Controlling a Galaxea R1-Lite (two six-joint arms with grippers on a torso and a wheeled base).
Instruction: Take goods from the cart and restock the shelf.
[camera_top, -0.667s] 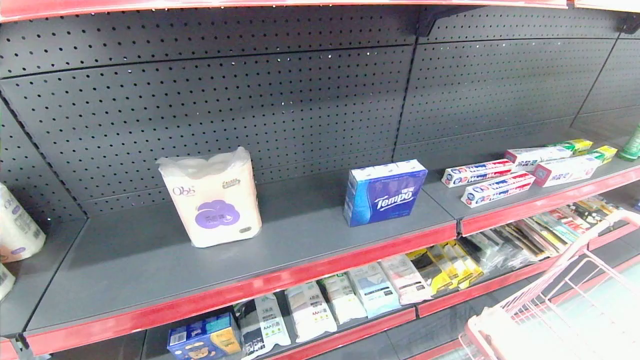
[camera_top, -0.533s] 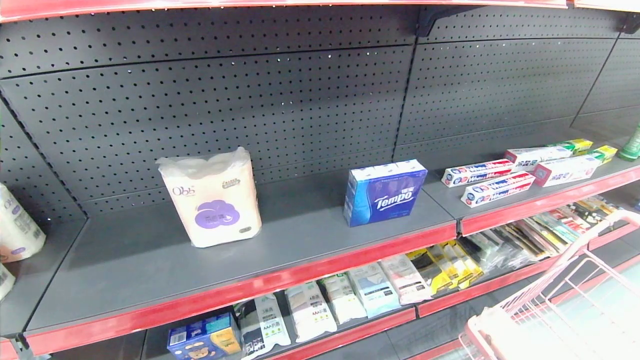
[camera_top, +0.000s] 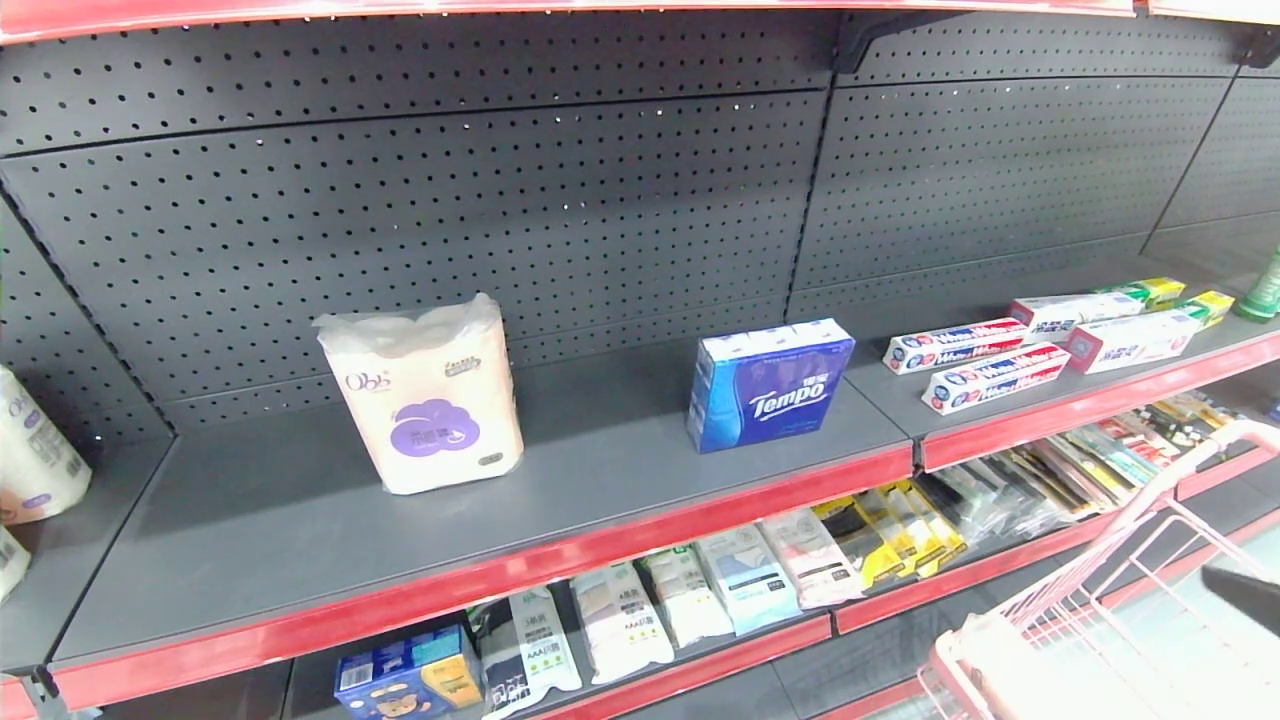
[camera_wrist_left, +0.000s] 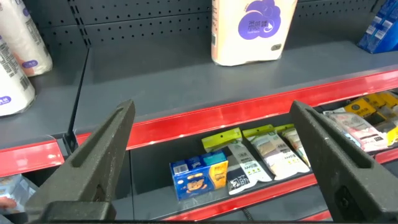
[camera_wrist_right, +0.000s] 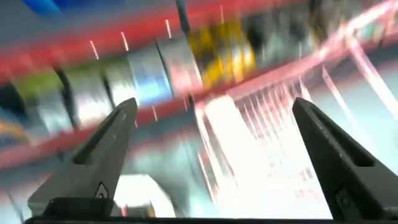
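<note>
I note right gripper jaws released, empty, over pink wire cart, probably for pickup. Left gripper jaws released, empty, facing grey red-edged metal shelf.

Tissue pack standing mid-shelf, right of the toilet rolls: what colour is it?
Blue tissue pack with white lettering; clearest in the head view.

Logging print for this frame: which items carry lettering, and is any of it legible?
Blue tissue pack: large white brand wordmark, legible.
White roll pack: small logo legible; purple label text too small.
Toothpaste boxes: brand lettering blurred.
Lower-shelf packets: print too small to read.
</note>
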